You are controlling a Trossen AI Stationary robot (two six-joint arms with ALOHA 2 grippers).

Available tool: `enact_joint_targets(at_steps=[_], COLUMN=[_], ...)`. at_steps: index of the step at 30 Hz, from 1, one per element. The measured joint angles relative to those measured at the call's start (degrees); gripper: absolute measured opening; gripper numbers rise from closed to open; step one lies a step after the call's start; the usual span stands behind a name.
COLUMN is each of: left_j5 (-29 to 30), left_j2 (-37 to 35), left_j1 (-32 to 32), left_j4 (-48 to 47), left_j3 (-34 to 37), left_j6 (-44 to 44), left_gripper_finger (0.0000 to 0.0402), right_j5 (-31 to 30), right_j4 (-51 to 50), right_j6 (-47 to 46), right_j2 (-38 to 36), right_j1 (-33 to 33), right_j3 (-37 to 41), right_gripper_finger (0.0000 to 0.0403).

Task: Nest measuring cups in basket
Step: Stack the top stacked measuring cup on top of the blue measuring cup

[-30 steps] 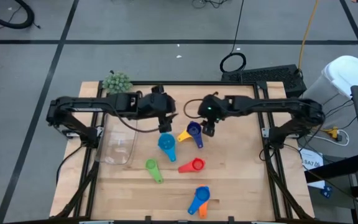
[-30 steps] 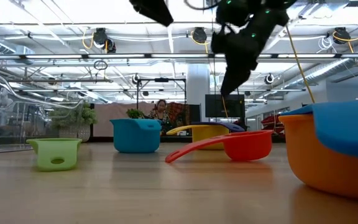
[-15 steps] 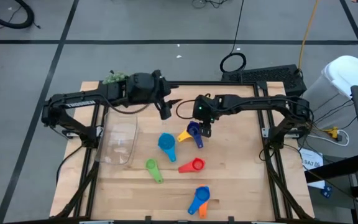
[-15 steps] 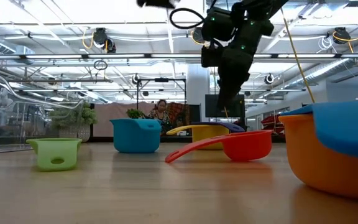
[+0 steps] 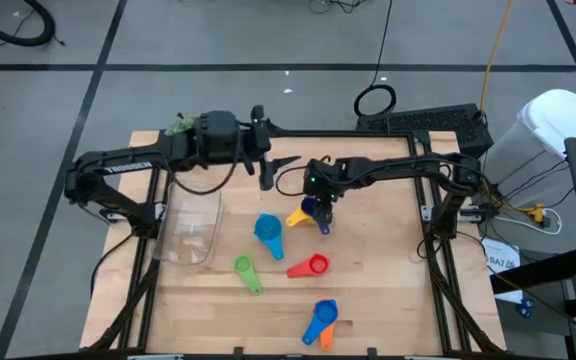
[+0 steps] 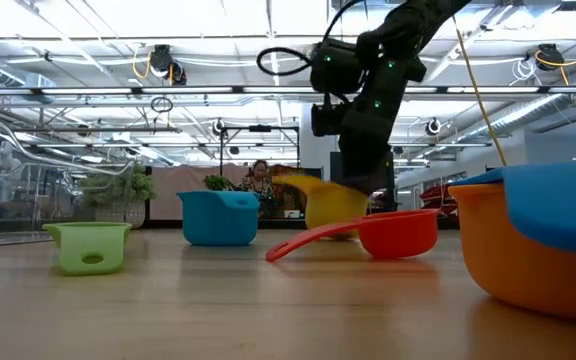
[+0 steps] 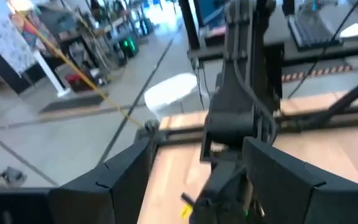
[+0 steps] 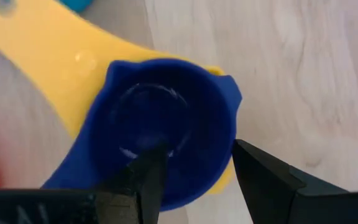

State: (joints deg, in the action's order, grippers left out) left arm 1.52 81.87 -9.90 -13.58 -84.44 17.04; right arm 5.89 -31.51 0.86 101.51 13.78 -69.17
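I have the right gripper [image 8: 194, 171] down over the dark blue measuring cup [image 8: 163, 127], which sits nested in the yellow cup [image 8: 48, 56] near the middle of the counter [image 5: 388, 290]. Half a second ago the gripper hung just above this pair; now it has dropped onto them, its jaws spread and straddling the dark blue cup's rim, one finger inside the bowl and one outside. In the low view the yellow cup [image 6: 330, 205] is blurred and looks nudged from where it lay before.

The left gripper [image 5: 265, 172] has risen and moved toward the counter's far edge; a second ago it hovered over the light blue cup [image 5: 268, 230]. Its jaws stand apart, empty.

The clear basket [image 5: 190, 232] lies well left of the dark blue cup, nothing in it. The green cup [image 5: 244, 268], red cup [image 5: 314, 265] and the blue-on-orange pair [image 5: 321, 320] have not moved.
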Motion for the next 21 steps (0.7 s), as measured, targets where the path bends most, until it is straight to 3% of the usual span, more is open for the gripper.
enact_joint_targets(at_steps=[21], left_j5=[1.53], left_j2=[0.15], left_j1=[-0.73], left_j4=[-5.03], left_j3=[0.12], left_j6=[1.13], left_gripper_finger=[0.0257], right_j5=[-1.35], right_j4=[0.83], right_j6=[2.80], right_j2=[-1.90], right_j1=[0.26], right_j3=[0.04], right_gripper_finger=[0.0176])
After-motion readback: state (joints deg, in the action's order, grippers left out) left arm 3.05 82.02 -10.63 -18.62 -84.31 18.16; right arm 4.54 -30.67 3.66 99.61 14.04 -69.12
